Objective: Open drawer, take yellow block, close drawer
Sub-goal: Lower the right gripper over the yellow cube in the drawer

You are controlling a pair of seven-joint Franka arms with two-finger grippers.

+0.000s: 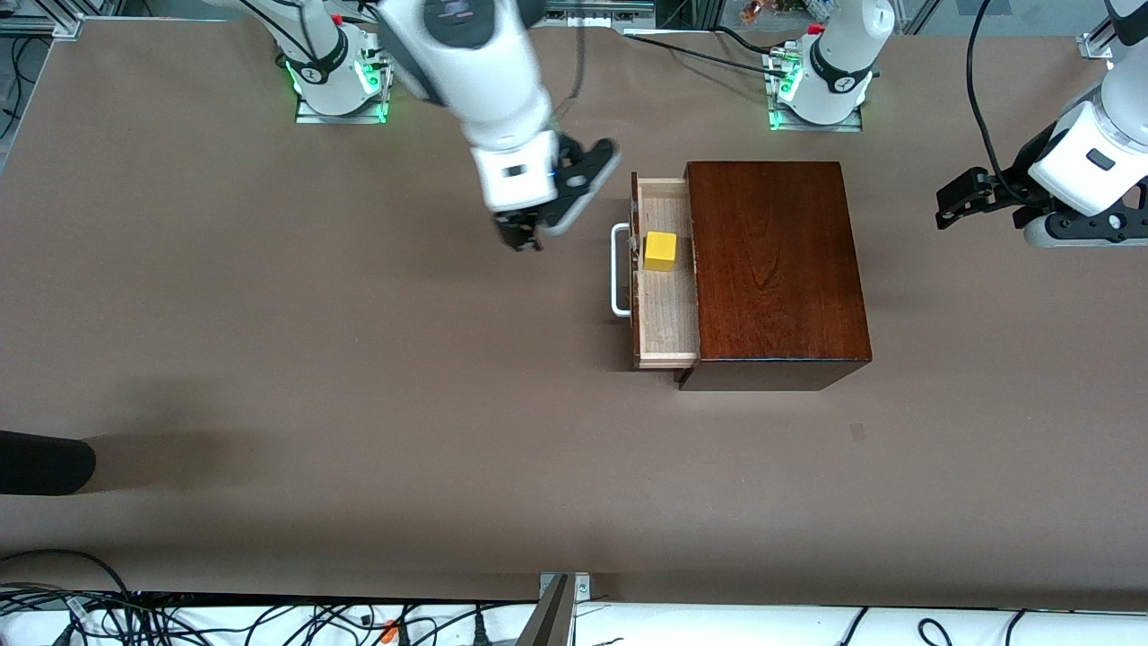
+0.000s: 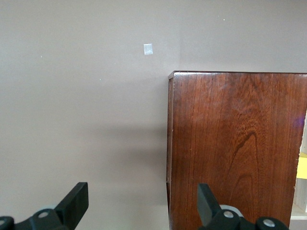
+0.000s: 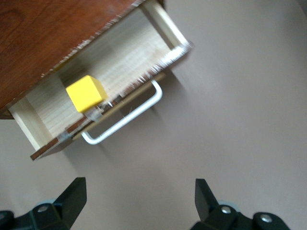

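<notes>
Wooden box (image 1: 776, 269) sits mid-table, its drawer (image 1: 665, 323) pulled out toward the right arm's end, white handle (image 1: 619, 269) in front. Yellow block (image 1: 660, 250) lies in the drawer, in the part farther from the front cam, touching nothing but the floor. Right gripper (image 1: 525, 235) hangs over bare table (image 1: 314, 359) just off the handle, fingers spread, holding nothing. Left gripper (image 1: 964, 199) waits over the table at the left arm's end, well apart from the box, fingers also apart, empty.

Drawer (image 1: 668, 309) pulled partway out of box (image 1: 776, 269), block (image 1: 660, 250) inside near handle (image 1: 619, 269). Right hand (image 1: 523, 235) open over counter (image 1: 314, 359) beside handle. Left hand (image 1: 952, 205) open, waiting past box.
</notes>
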